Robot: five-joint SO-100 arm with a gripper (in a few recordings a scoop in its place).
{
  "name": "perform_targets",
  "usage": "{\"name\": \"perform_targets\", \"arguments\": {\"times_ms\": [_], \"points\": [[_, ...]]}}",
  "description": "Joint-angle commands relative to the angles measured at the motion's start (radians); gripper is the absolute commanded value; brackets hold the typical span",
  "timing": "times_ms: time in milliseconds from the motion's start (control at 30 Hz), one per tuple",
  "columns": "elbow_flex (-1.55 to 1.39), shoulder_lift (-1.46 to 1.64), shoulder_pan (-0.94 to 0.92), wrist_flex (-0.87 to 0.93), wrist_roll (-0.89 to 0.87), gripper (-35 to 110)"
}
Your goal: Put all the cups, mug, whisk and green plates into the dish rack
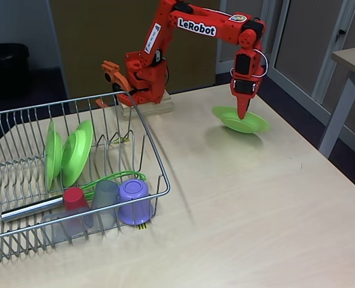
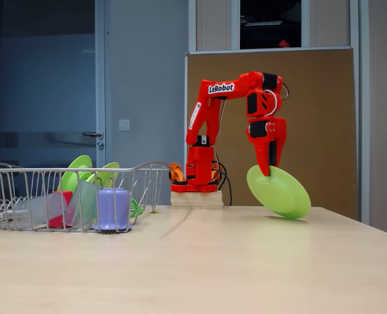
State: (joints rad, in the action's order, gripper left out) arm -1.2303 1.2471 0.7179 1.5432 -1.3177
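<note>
Fixed view: pincer (image 2: 270, 171) clamps tilted lime-green plate (image 2: 280, 191), round, raised-rimmed.

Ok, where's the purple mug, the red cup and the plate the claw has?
purple mug (image 1: 134, 201), fixed view, its side wall
red cup (image 1: 75, 198), fixed view, its side
green plate (image 2: 282, 193), fixed view, middle of its face

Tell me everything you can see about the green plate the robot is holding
The green plate is a bright lime-green, round, shallow dish with a raised rim, plastic by its look. It is the one plate outside the dish rack. The red hand pinches its rim from above. In both fixed views the plate is tilted, its lower edge at or just above the tabletop; contact there cannot be told. It casts a shadow on the table beneath.
</note>
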Motion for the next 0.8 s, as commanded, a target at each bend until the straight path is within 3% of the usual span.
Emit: {"name": "perform_targets", "arguments": {"times_ms": [0, 767], "points": [[0.058, 0.092, -0.040, 0.064, 0.060, 0], [0.416, 0.328, -0.420, 0.290, 0.649, 0]]}}
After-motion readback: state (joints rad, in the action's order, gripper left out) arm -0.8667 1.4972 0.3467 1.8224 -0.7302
